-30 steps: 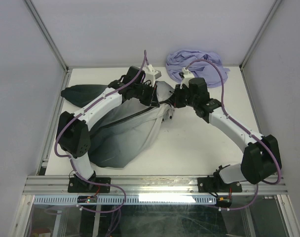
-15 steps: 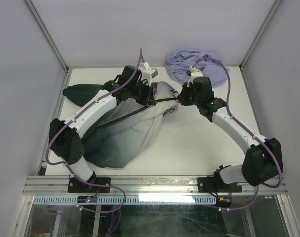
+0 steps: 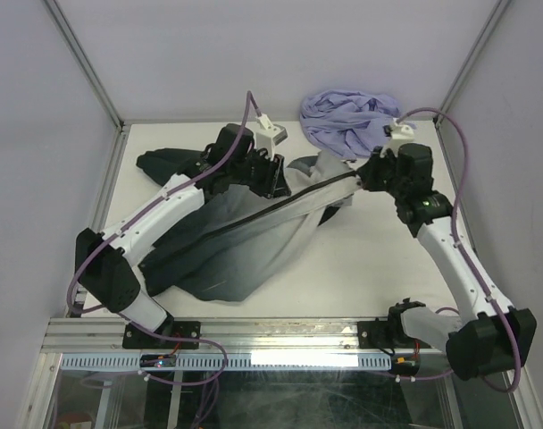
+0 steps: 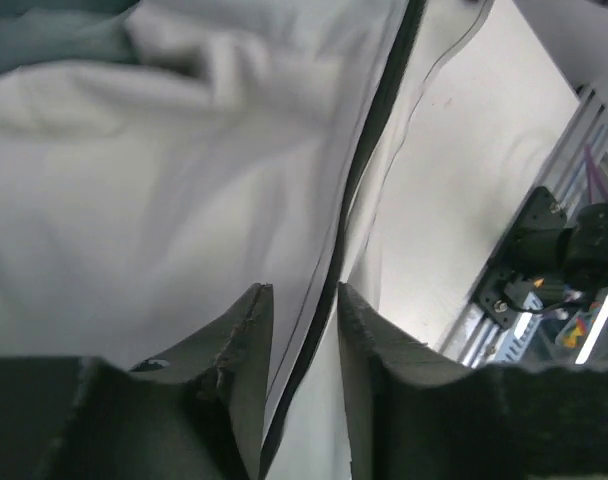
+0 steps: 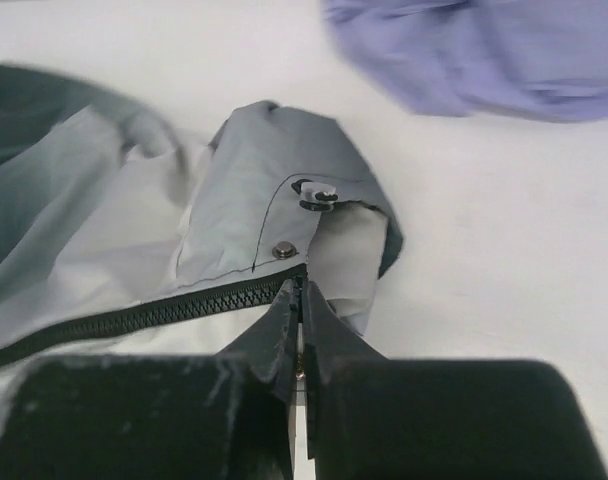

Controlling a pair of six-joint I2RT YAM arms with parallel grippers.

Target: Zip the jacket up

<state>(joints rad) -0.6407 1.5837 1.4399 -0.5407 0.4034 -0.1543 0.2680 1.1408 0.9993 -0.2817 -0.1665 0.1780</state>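
Observation:
The jacket lies across the table, black at the near left and light grey toward the far right. Its dark zipper runs diagonally up to my right gripper. In the right wrist view that gripper is shut on the zipper's end, with closed teeth trailing left and a snap just beyond. My left gripper hovers over the jacket's upper middle. In the left wrist view it stands narrowly open, and the zipper line passes between its fingers.
A lavender-purple garment is bunched at the far right corner, just behind my right gripper, and also shows as a lavender blur. Grey enclosure walls close the left, back and right. A metal rail with the arm bases runs along the near edge.
My right gripper has moved right with the zipper end, stretching the zipper line out. The whole jacket has slid right. The left arm's elbow swung left while its gripper stayed near the same spot.

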